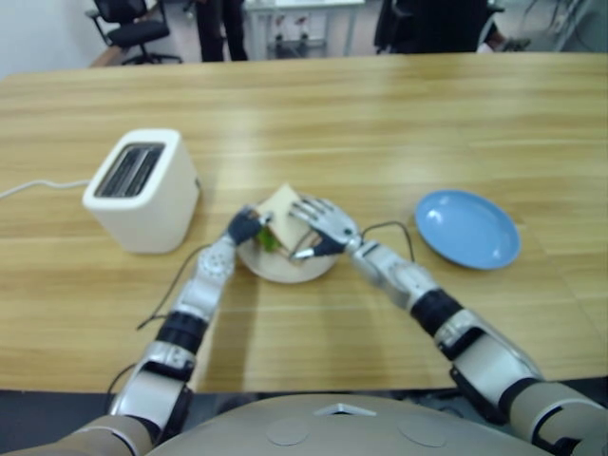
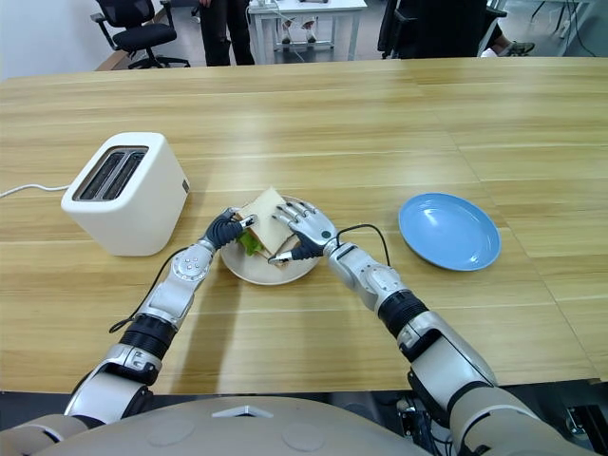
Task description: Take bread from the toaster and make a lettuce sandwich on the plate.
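Nearest, the two arms come up from the bottom edge and meet at one cream plate (image 2: 271, 275) in the middle of the wooden counter (image 2: 380, 123). A thin black cable (image 2: 366, 231) loops beside the right wrist. The left hand (image 2: 225, 229) sits at the plate's left rim, right against the lettuce and the near-left edge of the bread. From here I cannot tell whether it is closed on anything. The right hand (image 2: 306, 231) lies over the right part of the one bread slice (image 2: 266, 211). Its fingers are spread across the top and the thumb is tucked beneath, but it is not clamped on the slice. The slice is tilted, and its far corner reaches past the plate's far rim. One piece of green lettuce (image 2: 250, 243) peeks out below the slice's left edge. Most of it is covered, and whatever lies under it on the plate is hidden. To the right, well apart from the cream plate, is one blue plate (image 2: 448, 231). To the left stands one white toaster (image 2: 123, 193) with two slots on top. Both slots are dark, and what is inside cannot be made out. A white cord (image 2: 24, 189) runs from it off the left edge. Beyond the counter's far edge, two black office chairs are cut off at the top.
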### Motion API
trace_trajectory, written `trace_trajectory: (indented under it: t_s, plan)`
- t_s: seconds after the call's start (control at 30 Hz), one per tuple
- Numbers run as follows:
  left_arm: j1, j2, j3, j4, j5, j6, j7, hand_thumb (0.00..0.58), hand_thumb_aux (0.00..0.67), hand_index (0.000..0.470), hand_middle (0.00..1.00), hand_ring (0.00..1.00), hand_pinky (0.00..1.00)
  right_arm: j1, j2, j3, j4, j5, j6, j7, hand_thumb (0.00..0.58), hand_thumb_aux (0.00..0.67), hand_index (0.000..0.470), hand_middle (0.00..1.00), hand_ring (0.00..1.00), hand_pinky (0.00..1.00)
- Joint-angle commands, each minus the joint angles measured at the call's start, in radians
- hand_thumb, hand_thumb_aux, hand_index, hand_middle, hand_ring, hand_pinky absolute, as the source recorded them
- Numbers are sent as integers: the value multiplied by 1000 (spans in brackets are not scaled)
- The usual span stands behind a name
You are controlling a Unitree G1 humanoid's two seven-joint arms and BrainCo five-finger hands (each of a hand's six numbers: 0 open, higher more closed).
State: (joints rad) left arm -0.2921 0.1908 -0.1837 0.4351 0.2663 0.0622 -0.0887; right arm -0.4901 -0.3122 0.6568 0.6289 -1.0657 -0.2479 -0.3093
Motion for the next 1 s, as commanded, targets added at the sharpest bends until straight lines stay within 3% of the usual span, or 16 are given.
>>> trace_trajectory:
  t_s: [0.03,0.4,0.6,0.9,0.93,0.97,1.0]
  plan:
    - [32,7,-25,81,23,38,-10,580,670,460,1000,1000,1000,26,18,97,-8,-58,-5,31,0,0,0,0,0,0]
    - [29,9,-38,114,46,27,0,580,670,460,1000,1000,1000,84,3,133,-145,-88,16,76,0,0,0,0,0,0]
    - [32,13,-46,96,70,25,2,580,670,460,1000,1000,1000,76,35,156,-61,-81,1,100,0,0,0,0,0,0]
    - [69,31,-87,-60,126,31,-17,580,670,460,1000,1000,1000,110,62,180,71,-32,1,312,0,0,0,0,0,0]
    - [70,41,-98,-86,156,26,0,555,531,364,1000,1000,1000,116,62,181,75,-28,0,327,0,0,0,0,0,0]
    - [71,47,-104,-103,177,24,12,420,318,218,835,835,835,119,61,183,76,-25,0,337,0,0,0,0,0,0]
    - [71,61,-110,-135,211,23,32,0,0,0,31,31,31,125,59,185,73,-20,-2,350,0,0,0,0,0,0]
